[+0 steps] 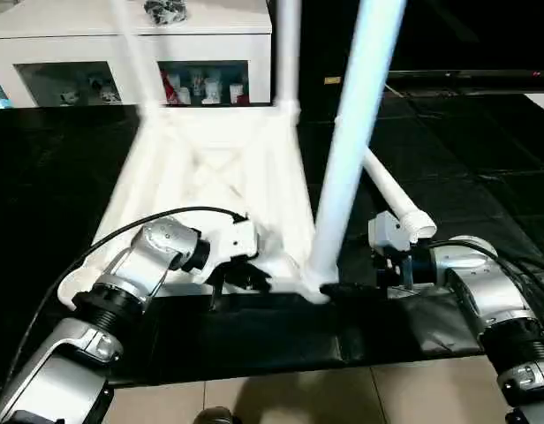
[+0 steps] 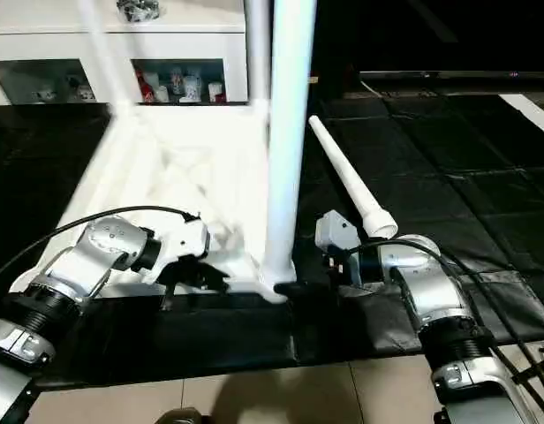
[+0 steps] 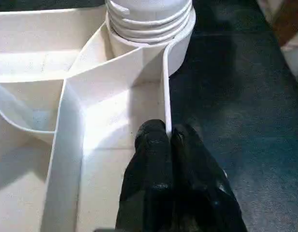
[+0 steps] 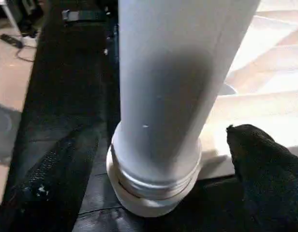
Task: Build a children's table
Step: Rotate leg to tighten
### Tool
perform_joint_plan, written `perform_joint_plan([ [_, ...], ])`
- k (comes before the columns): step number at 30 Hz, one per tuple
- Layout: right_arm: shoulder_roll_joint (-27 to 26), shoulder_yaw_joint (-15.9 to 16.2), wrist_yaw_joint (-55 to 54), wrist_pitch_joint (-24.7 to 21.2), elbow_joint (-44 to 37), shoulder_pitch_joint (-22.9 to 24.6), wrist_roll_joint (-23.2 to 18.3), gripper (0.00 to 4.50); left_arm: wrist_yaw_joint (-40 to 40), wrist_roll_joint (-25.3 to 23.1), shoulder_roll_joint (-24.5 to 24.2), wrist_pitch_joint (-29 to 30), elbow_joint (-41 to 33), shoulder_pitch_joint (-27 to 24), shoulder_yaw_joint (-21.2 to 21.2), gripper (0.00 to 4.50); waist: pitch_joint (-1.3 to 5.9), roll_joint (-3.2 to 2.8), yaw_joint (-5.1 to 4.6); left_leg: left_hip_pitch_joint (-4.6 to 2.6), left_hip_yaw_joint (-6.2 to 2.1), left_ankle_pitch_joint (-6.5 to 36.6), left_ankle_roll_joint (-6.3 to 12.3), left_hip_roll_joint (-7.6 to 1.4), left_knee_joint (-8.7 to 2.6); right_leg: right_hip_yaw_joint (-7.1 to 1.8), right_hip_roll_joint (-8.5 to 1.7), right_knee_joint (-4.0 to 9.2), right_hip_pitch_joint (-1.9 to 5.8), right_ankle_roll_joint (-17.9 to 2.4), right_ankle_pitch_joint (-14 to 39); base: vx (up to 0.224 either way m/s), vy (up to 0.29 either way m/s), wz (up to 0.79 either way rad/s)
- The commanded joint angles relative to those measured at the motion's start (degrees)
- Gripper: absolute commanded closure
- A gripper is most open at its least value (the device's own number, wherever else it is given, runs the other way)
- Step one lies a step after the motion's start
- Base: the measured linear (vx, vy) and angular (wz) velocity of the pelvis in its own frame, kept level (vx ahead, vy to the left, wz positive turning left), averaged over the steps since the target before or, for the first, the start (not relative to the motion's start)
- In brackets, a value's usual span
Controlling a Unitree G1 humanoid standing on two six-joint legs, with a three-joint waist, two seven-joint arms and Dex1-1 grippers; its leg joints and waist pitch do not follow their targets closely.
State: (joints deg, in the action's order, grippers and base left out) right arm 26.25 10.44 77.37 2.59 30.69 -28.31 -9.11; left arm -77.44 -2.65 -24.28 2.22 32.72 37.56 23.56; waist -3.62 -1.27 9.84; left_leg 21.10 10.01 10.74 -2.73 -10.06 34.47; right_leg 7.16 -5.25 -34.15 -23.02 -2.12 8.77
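White tabletop (image 1: 210, 177) lay underside-up on the black floor mat (image 1: 484, 168), 3 legs standing in its corner sockets, the near-right leg (image 1: 351, 150) upright but not yet fully screwed in. A 4th leg (image 2: 347, 177) lay loose on the mat to the right. Left gripper (image 3: 169, 140) was closed on the tabletop's near rim; right gripper (image 4: 139, 164) stood wide, 1 finger either side of the near-right leg's base, holding nothing.
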Motion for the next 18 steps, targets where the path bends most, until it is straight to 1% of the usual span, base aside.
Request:
perform_joint_plan([
  [1,0.5,0.5,1.9,0.3,0.5,-1.3,-0.7,0.40,-3.1,-1.1,0.2,-2.0,-0.2,1.2,2.3,4.50,4.76,0.02,-0.41,-0.71,-1.22,12.1,3.23,-3.77,-3.93,-3.66,-4.72,3.96,3.27,-10.9,15.9,0.000,0.000,0.00],
  [2,0.5,0.6,2.3,0.1,0.5,-1.3,-0.8,0.47,-3.3,-1.0,0.1,-2.2,-0.2,1.2,2.4,4.50,4.79,-0.10,-0.40,-0.69,-1.28,11.7,3.23,-3.88,-3.95,-3.69,-4.81,3.92,3.27,-10.9,16.0,0.000,0.000,0.00],
  [6,0.5,0.9,4.6,-0.5,0.6,-1.4,-1.1,0.84,-4.4,-1.1,-0.1,-3.0,-0.3,1.0,2.8,4.50,4.85,-0.07,-0.36,-0.69,-1.26,11.4,3.45,-3.95,-3.92,-3.69,-4.76,3.84,3.23,-11.1,15.4,0.000,0.000,0.00],
  [7,0.5,0.9,4.7,-0.4,0.7,-1.5,-1.1,0.84,-4.6,-1.1,-0.1,-3.1,-0.4,1.0,2.8,4.50,4.85,-0.10,-0.38,-0.66,-1.28,11.3,3.48,-3.95,-3.92,-3.66,-4.75,3.79,3.24,-11.2,15.2,0.000,0.000,0.00],
  [8,0.4,1.0,5.0,-0.4,1.0,-1.6,-1.1,1.06,-4.9,-1.1,-0.1,-3.1,-0.5,0.9,2.9,4.50,4.88,-0.10,-0.36,-0.71,-1.25,11.4,3.47,-3.96,-3.90,-3.67,-4.76,3.80,3.22,-11.4,15.0,0.000,0.000,0.00],
  [10,0.4,1.1,5.7,-0.5,1.3,-1.6,-1.3,1.13,-5.3,-1.0,-0.2,-3.3,-0.6,0.8,3.1,4.50,4.84,-0.09,-0.39,-0.72,-1.24,11.5,3.39,-3.96,-3.92,-3.68,-4.72,3.76,3.22,-11.5,15.1,0.000,0.000,0.00],
  [12,0.4,1.4,6.2,-0.6,1.3,-1.7,-1.4,1.40,-5.6,-1.0,-0.4,-3.6,-0.4,0.8,3.2,4.50,4.84,-0.10,-0.35,-0.70,-1.25,11.5,3.42,-3.93,-3.91,-3.69,-4.77,3.78,3.24,-11.4,15.2,0.000,0.000,0.00],
  [13,0.4,1.4,6.3,-0.4,1.4,-1.7,-1.3,1.40,-5.7,-1.0,-0.4,-3.8,-0.3,0.9,3.3,4.50,4.87,-0.08,-0.38,-0.67,-1.24,11.3,3.42,-3.90,-3.91,-3.67,-4.74,3.75,3.28,-11.3,15.2,0.000,0.000,0.00],
  [14,0.3,1.5,6.6,-0.4,1.5,-1.7,-1.3,1.58,-5.9,-1.1,-0.5,-4.0,-0.1,0.9,3.3,4.50,4.89,-0.13,-0.34,-0.69,-1.22,11.1,3.46,-3.90,-3.86,-3.69,-4.74,3.76,3.24,-11.4,14.9,0.000,0.000,0.00],
  [15,0.3,1.6,6.7,-0.4,1.5,-1.7,-1.2,1.64,-5.9,-1.1,-0.5,-4.0,-0.1,0.9,3.3,4.50,4.91,-0.11,-0.35,-0.63,-1.24,10.8,3.52,-3.91,-3.86,-3.68,-4.73,3.67,3.30,-11.5,14.5,0.000,0.000,0.00],
  [17,0.1,1.6,7.0,-0.5,1.6,-1.6,-1.2,1.73,-6.2,-1.2,-0.6,-4.1,-0.1,0.9,3.3,4.50,4.88,-0.24,-0.35,-0.68,-1.26,11.0,3.56,-3.96,-3.89,-3.67,-4.71,3.71,3.24,-11.6,14.4,0.000,0.000,0.00],
  [18,0.0,1.6,7.2,-0.6,1.6,-1.6,-1.2,1.92,-6.4,-1.2,-0.6,-4.2,-0.1,0.9,3.3,4.50,4.91,-0.36,-0.35,-0.69,-1.28,11.3,3.48,-3.94,-3.88,-3.66,-4.72,3.71,3.28,-11.6,14.5,0.000,0.000,0.00],
])
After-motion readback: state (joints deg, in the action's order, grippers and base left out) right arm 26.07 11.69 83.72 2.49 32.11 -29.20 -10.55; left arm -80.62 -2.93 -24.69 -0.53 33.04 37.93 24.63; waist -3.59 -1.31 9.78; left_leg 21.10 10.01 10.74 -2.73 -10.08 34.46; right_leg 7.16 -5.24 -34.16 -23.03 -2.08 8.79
